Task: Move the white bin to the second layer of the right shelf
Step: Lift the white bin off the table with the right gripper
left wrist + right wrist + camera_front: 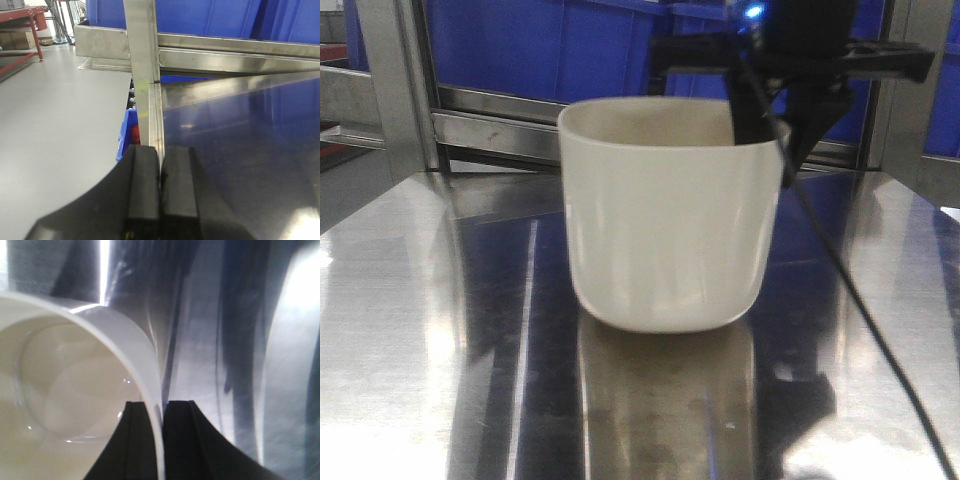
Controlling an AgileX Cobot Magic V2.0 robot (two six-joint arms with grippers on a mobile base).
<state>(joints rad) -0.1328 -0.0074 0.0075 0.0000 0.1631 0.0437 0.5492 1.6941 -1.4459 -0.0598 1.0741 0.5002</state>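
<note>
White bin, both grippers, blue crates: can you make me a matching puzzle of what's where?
1. white bin
2. right gripper
3. left gripper
4. blue crates

a. shut, empty, by the tabletop's edge
b. upright on the steel tabletop
c. on the rack behind
d. clamped on the bin's wall

Pairs: 1-b, 2-d, 3-a, 4-c

Upright white bin on steel tabletop, right gripper clamping its rim, blue crates behind.

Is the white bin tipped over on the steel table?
No, the white bin stands upright on the steel table, with its open rim facing up.
</note>
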